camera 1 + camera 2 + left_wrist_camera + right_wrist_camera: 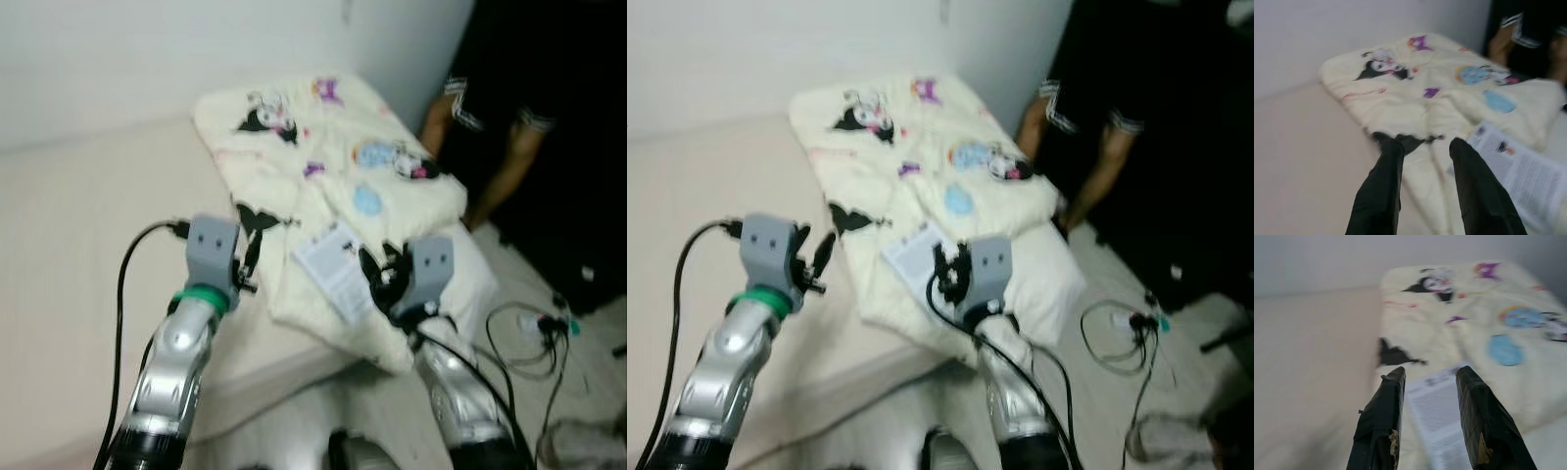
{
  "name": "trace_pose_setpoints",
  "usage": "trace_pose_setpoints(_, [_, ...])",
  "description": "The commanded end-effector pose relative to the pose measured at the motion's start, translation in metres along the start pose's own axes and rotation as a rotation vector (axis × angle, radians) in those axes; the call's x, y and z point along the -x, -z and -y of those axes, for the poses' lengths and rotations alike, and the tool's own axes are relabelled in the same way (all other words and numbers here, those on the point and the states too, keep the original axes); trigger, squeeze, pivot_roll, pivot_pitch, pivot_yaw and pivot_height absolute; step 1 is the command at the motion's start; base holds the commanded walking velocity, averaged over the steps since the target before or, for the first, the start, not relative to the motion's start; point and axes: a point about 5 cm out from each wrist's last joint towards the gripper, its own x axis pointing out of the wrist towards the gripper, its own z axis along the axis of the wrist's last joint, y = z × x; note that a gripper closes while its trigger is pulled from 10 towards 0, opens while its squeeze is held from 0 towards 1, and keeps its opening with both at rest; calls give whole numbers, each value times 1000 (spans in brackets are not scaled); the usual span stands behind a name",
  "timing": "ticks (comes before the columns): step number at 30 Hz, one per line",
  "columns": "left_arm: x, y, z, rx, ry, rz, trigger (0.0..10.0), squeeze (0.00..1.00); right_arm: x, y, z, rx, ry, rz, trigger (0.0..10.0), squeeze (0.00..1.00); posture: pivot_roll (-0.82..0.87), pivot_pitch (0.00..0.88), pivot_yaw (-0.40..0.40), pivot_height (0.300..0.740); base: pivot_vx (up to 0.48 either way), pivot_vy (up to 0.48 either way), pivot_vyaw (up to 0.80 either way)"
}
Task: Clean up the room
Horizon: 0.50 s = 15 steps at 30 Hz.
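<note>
A cream blanket with cartoon prints lies crumpled on the bare bed mattress. On its near part rests a white printed sheet of paper. My left gripper is open and hovers over the blanket's left edge, by a dark print. My right gripper is open too, held high up, short of the paper. Neither gripper holds anything. Both arms reach forward from below in the eye views, left gripper and right gripper.
A person in dark clothes stands at the bed's far right corner, one arm hanging down. A white pillow sticks out under the blanket. Cables lie tangled on the floor at the right. A wall runs behind the bed.
</note>
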Motion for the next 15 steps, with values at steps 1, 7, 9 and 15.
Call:
trace_pose_setpoints(1, [3,6,4,5,25,-23,10000,0,5,8,-2,-8,-18,-34,10000,0,-109,67,39,740,0,0,0])
trace_pose_setpoints(7, [5,16,9,18,73,-67,10000,0,4,9,-7,-23,-53,-40,10000,0,-108,65,42,740,0,0,0])
trace_pose_setpoints(9, [5,19,14,8,92,-82,10000,0,3,10,-8,-51,-55,-44,10000,0,-96,74,43,740,0,0,0])
trace_pose_setpoints(15, [2,24,22,-48,108,-87,10000,0,0,13,-6,-85,-31,-55,10000,0,-90,85,39,740,0,0,0])
